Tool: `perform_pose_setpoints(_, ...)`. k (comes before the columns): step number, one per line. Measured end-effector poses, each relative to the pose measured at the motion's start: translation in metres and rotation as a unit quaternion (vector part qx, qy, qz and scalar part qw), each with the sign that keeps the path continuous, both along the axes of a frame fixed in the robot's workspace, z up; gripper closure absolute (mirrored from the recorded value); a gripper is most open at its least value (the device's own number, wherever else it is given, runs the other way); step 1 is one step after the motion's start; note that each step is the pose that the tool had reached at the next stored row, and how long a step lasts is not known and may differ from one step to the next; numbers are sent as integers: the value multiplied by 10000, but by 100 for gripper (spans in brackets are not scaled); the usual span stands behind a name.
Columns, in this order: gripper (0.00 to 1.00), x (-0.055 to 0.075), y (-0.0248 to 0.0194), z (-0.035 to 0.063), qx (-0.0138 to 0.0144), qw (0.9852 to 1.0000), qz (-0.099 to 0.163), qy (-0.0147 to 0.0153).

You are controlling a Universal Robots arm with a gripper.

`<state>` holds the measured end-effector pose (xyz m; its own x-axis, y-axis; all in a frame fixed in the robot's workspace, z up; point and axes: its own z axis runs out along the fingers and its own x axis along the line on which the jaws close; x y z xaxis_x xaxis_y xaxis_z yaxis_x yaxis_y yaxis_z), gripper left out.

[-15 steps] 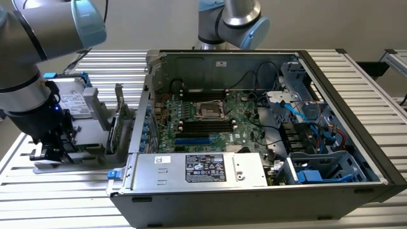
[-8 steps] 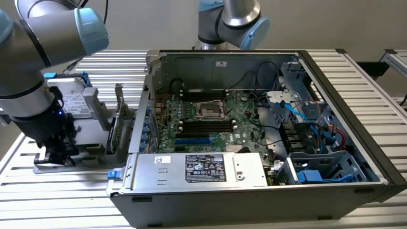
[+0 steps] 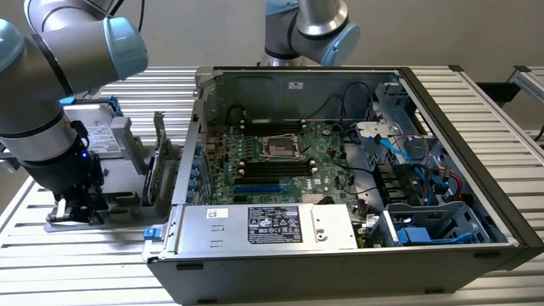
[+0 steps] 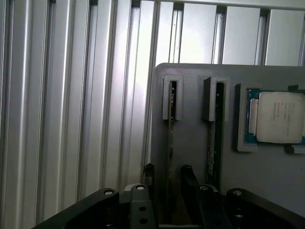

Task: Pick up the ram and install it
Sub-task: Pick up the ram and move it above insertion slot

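1. We find the ram (image 4: 170, 143) standing on its long edge in a slotted grey holder (image 4: 190, 124). The holder sits on the slatted table (image 4: 71, 119) at the exterior view's left, just beside the open computer case (image 3: 357, 255).
2. A second stick (image 4: 213, 138) stands in the neighbouring slot, and a silver processor (image 4: 279, 117) lies in a recess beyond that.
3. The gripper (image 4: 167, 171) hangs low over the holder. Its fingers (image 4: 187, 174) are spread, one on each side of the nearer ram, with a gap showing on both sides. Nothing is clamped yet.
4. We judge the stick to be light, thin and stiff, but fragile. It would snap or chip if bent, and its flat faces carry components.
5. The best hold looks to be across the two flat faces near the middle of the upper edge. The squeeze should be modest and the lift straight out along the slot, so the board does not bind.
6. The neighbouring stick is close, so the outer finger has little room.
7. The motherboard (image 3: 289, 153) lies well apart from the holder, inside the case. Its black slots (image 3: 276, 167) appear vacant.
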<state>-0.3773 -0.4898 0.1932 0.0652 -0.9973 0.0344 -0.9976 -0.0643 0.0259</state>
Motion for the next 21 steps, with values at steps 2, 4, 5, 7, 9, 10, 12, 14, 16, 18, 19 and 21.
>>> perform_pose_setpoints(2, 64, 0, 0, 0, 0, 10000, 0, 0)
perform_pose_setpoints(4, 65, 0, 0, 0, 0, 10000, 0, 0)
perform_pose_setpoints(5, 65, 0, 0, 0, 0, 10000, 0, 0)
perform_pose_setpoints(7, 72, 0, 0, 0, 0, 10000, 0, 1)
perform_pose_setpoints(9, 79, 0, 0, 0, 0, 10000, 0, 2)
perform_pose_setpoints(10, 79, 0, 0, 0, 0, 10000, 0, 2)
perform_pose_setpoints(12, 79, 0, 0, 0, 0, 10000, 0, 2)
perform_pose_setpoints(14, 82, 0, 0, 0, 0, 10000, 1, 4)
perform_pose_setpoints(16, 86, 0, 0, 0, 0, 10000, 0, 3)
perform_pose_setpoints(18, 86, 0, 0, 0, 0, 10000, 0, 3)
perform_pose_setpoints(19, 86, 0, 0, 0, 0, 10000, 0, 3)
perform_pose_setpoints(21, 86, 0, 0, -1, 0, 10000, 0, 4)
